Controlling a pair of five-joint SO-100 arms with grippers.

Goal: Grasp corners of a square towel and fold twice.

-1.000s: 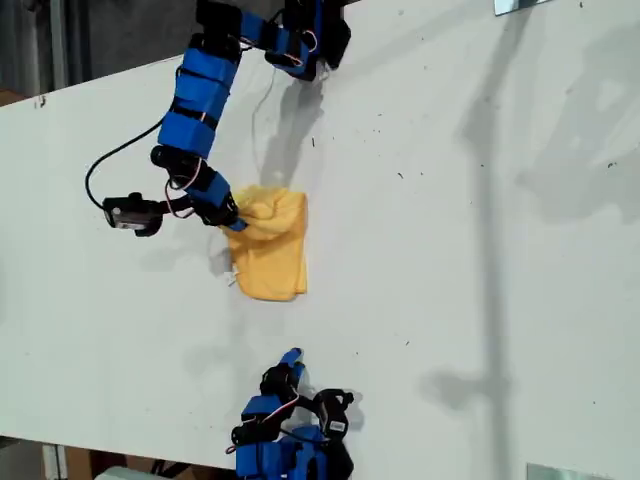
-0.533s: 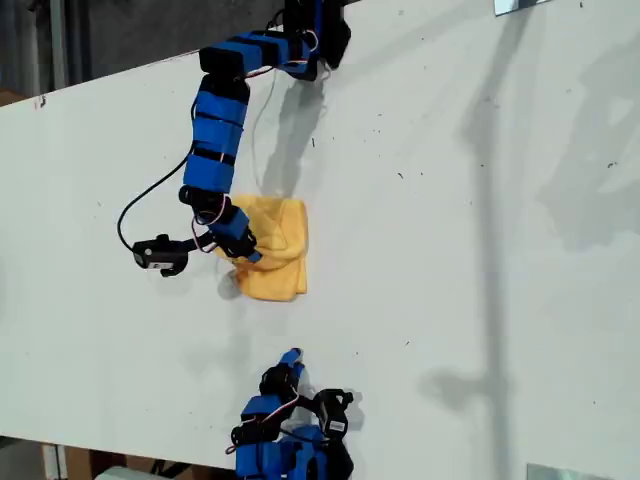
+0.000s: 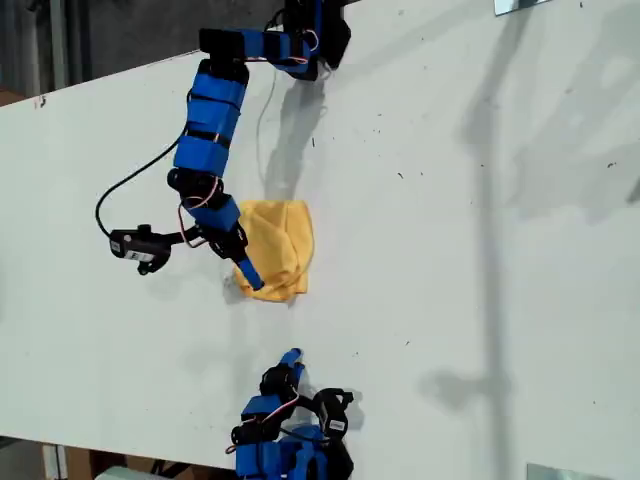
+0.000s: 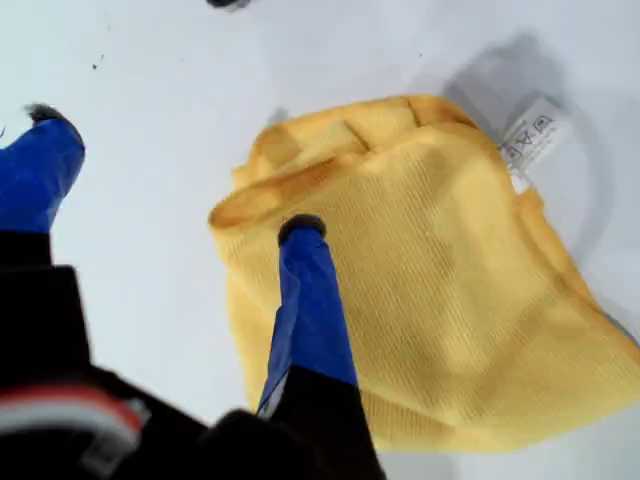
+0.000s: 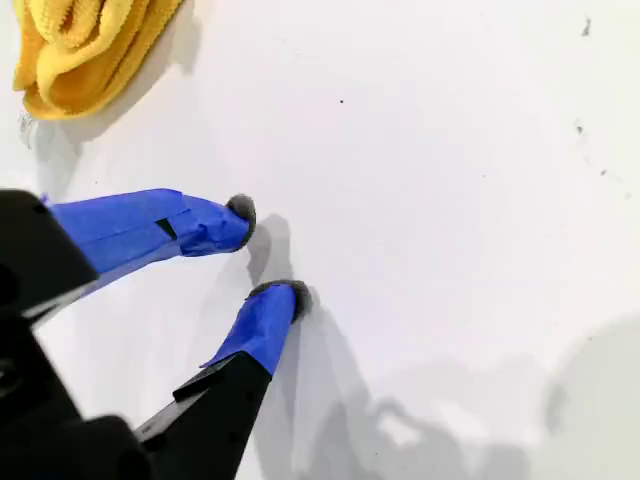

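The square towel (image 3: 283, 248) lies folded into a small yellow bundle on the white table (image 3: 450, 250), near the middle of the exterior view. My first gripper (image 3: 243, 268) hovers over the bundle's edge on the exterior view's left, open. One fingertip (image 4: 301, 228) hovers above the towel (image 4: 450, 300); the other fingertip (image 4: 42, 118) is off it, above bare table. Layered corners (image 4: 290, 150) and a white tag (image 4: 530, 135) show at the towel's edges. My second gripper (image 5: 268, 252) is open and empty on bare table, apart from the towel (image 5: 80, 50).
The second arm (image 3: 290, 430) sits folded at the exterior view's bottom edge. The first arm's base (image 3: 310, 30) is at the exterior view's top, and a black cable (image 3: 130, 180) loops beside that arm. Dark floor shows beyond the table's edge at the exterior view's upper left.
My first gripper carried the towel's far edge toward the near edge, then let go and opened. The towel went flatter and slid slightly to the exterior view's right. The second arm stayed still.
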